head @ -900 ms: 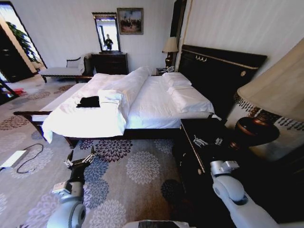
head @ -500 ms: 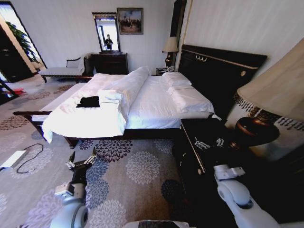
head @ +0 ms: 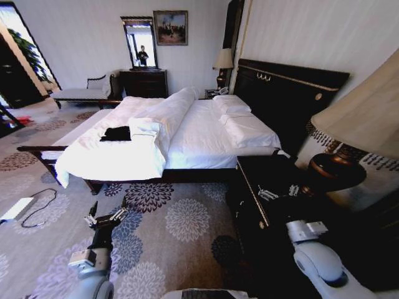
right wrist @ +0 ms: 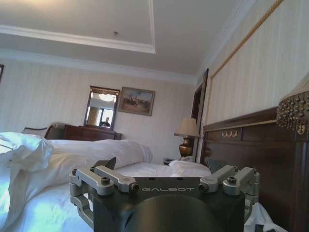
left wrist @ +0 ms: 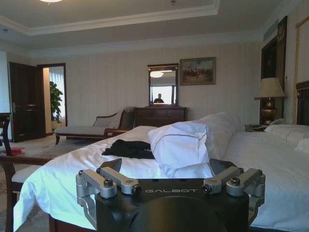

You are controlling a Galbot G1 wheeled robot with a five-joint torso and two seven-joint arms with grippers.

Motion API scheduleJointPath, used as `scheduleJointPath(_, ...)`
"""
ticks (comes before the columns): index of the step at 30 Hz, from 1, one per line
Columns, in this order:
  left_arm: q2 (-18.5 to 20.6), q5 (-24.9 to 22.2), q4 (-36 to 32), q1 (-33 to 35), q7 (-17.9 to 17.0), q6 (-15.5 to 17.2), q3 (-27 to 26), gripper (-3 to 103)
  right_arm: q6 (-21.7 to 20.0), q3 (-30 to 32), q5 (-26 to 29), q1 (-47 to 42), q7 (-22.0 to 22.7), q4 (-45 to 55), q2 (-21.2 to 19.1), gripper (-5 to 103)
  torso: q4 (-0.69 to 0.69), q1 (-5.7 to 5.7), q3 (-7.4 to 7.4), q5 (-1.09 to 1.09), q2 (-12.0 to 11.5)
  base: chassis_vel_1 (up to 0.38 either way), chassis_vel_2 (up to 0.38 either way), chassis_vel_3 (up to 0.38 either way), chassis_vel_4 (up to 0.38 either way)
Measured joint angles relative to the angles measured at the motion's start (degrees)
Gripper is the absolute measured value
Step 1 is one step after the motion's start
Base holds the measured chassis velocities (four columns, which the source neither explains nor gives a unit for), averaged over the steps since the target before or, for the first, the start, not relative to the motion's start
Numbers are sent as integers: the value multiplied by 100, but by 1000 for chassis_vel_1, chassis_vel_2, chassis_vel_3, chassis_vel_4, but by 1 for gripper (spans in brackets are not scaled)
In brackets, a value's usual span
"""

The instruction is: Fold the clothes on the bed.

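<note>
The clothes are a small black crumpled heap near the foot of the bed, on its white duvet, beside a rolled-back fold of duvet. In the left wrist view the clothes lie ahead, on the bed and left of that fold. My left gripper hangs open over the carpet, well short of the bed; its fingers stand wide apart around nothing in the left wrist view. My right gripper is open over the dark nightstand; it holds nothing in the right wrist view.
A dark nightstand with a large fringed lamp stands close on the right. Patterned carpet lies between me and the bed. A white box with a black cable is on the floor at left. A chaise and dresser line the far wall.
Both arms have drawn back a little toward me in the head view, the grippers sitting slightly lower. The clothes and the bed have not moved.
</note>
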Motion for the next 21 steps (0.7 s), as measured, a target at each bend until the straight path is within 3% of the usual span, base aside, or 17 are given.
scheduleJointPath(21,41,52,162,43,104,-129,15,100,248,-150,-102,212,-313,-308,376,100,-2,0,0,0,0,-6,3,4,-8)
